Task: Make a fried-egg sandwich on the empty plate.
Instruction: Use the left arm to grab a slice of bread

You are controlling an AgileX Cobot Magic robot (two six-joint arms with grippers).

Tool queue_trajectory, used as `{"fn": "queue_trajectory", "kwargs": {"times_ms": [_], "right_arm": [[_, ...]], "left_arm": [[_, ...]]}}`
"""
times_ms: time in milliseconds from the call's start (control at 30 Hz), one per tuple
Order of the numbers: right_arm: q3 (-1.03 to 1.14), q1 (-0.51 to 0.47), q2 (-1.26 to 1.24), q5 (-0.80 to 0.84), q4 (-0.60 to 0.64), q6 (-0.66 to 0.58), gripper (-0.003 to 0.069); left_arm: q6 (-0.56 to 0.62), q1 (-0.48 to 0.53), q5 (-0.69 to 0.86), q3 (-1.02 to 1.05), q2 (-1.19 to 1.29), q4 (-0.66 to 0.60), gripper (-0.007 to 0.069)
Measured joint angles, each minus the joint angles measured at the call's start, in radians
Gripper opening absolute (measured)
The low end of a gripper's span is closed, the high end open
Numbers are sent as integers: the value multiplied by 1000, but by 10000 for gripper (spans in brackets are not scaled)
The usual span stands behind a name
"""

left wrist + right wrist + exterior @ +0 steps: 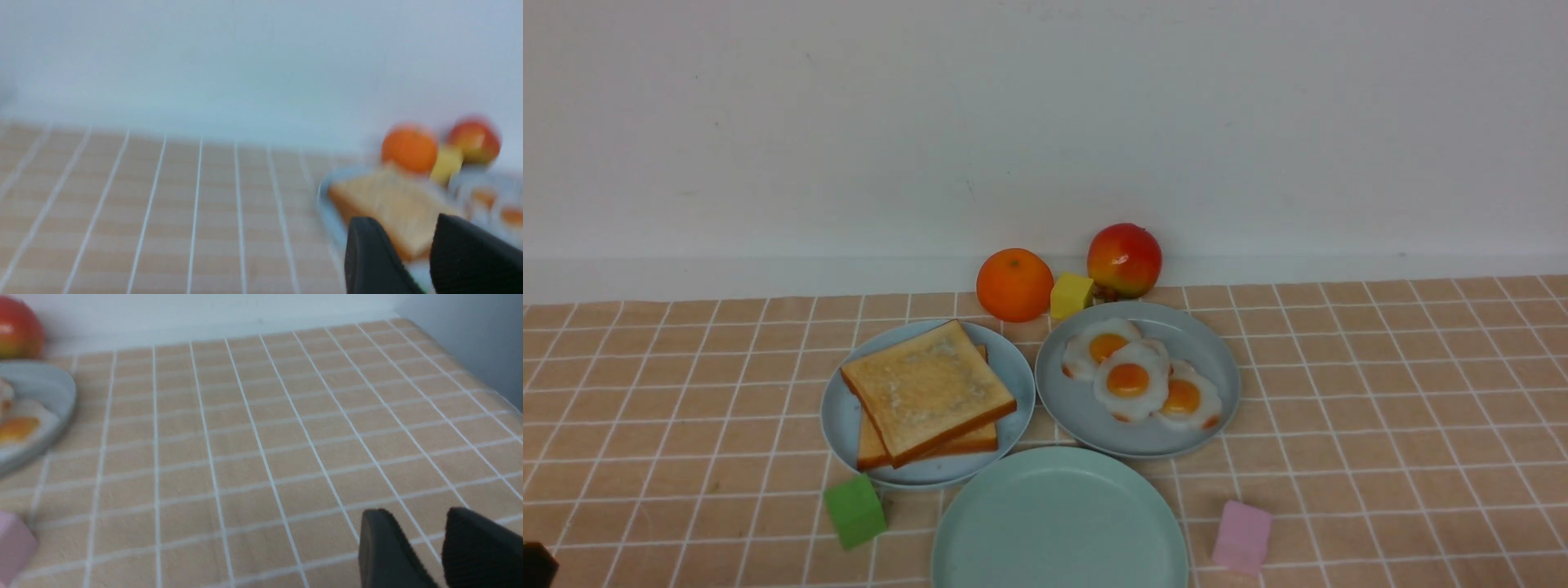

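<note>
The empty mint-green plate (pixel 1059 523) sits at the front centre. Two toast slices (pixel 927 392) lie stacked on a light blue plate (pixel 1011 371) behind it to the left. Three fried eggs (pixel 1128 379) lie on a grey-blue plate (pixel 1209 347) to the right. My left gripper (pixel 402 226) is open and empty; the blurred left wrist view shows the toast (pixel 392 204) beyond its fingertips. Only a dark corner of the left arm (pixel 538 563) shows at the front view's bottom left. My right gripper (pixel 416 516) is open and empty over bare cloth, out of the front view.
An orange (pixel 1014 284), a yellow cube (pixel 1071 296) and a red-yellow apple (pixel 1125 260) stand by the wall behind the plates. A green cube (pixel 854 510) and a pink cube (pixel 1242 536) flank the mint plate. The checked cloth's right edge (pixel 470 371) is near the right gripper.
</note>
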Motion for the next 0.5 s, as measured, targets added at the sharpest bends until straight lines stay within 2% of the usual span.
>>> {"fn": "queue_trajectory", "kwargs": {"times_ms": [100,367,433,467,500], "right_arm": [[0,0,0,-132,76,0,241],[0,0,0,-430,212,1,241],[0,0,0,-548,252,28,241],[0,0,0,-570,259,43,241],[0,0,0,-620,274,71,241]], "left_arm": [[0,0,-97,0,0,0,238],[-3,0,-126,0,0,0,238],[-53,0,-222,0,0,-22,238],[-60,0,-222,0,0,-25,238],[-97,0,-314,0,0,-45,238]]}}
